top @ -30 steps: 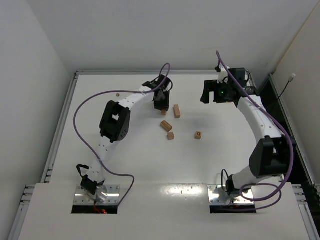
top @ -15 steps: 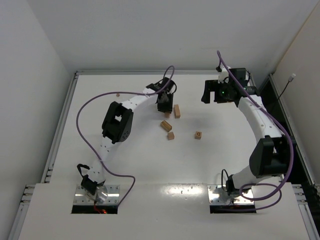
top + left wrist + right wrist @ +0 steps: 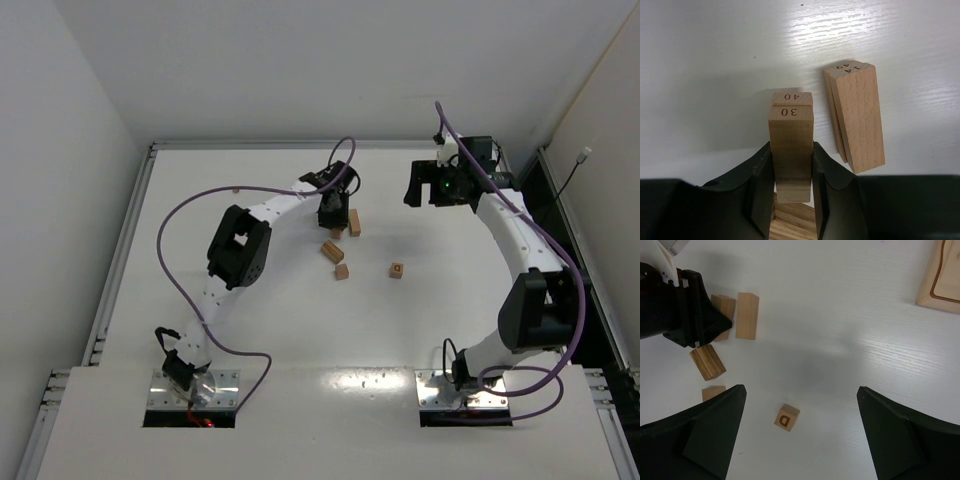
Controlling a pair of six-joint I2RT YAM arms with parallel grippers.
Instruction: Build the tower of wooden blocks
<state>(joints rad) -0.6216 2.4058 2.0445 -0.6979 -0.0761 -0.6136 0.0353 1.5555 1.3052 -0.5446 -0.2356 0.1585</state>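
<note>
Block 30 (image 3: 791,135), clamped in the jaws of the left gripper (image 3: 792,172), lines up with block 40 (image 3: 792,96) just beyond; the right gripper (image 3: 800,392) has jaws apart.

My left gripper (image 3: 791,156) pinches the block marked 30 (image 3: 791,142) on both sides. Block 40 (image 3: 792,96) sits right behind it, touching. A longer bar marked 14 (image 3: 860,120) lies just right of the 30 block on the white table (image 3: 700,60).
</note>
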